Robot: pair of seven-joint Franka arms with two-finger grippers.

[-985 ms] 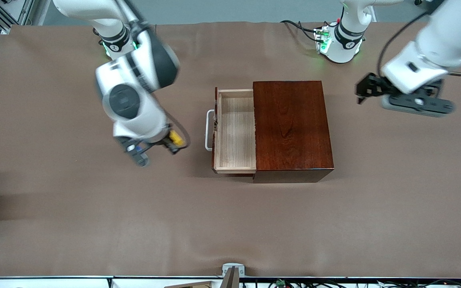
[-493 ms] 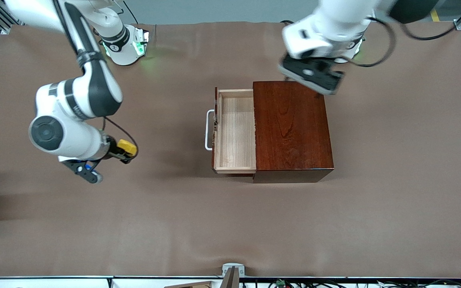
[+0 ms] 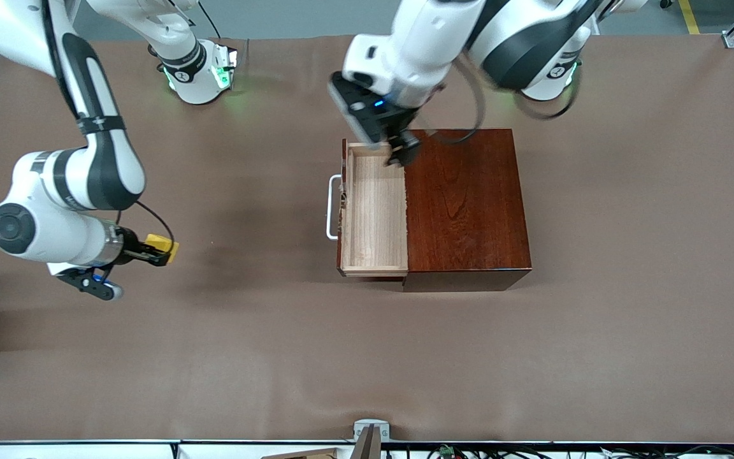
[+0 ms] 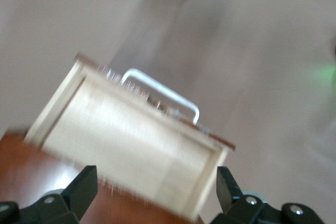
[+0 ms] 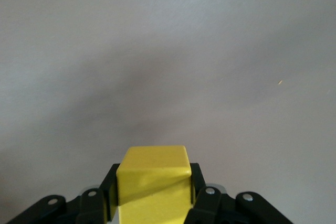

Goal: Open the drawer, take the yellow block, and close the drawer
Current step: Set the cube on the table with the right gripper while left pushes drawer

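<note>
Since a second ago the left gripper [image 3: 399, 152] has swung in over the open drawer [image 3: 374, 210], fingers apart; its handle [image 3: 332, 208] lies toward the right arm's end. The right gripper [image 3: 150, 252] has carried the clamped yellow block [image 3: 162, 247] away

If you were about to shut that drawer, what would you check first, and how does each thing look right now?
1. Yellow block out of the drawer and held by the right end effector: ok.
2. Drawer inside bare, nothing to jam: ok.
3. Left end effector open, over the drawer's box-side corner: ok.
4. Left end effector lined up with the handle: not ok.
5. Right arm away from the drawer front: ok.
</note>
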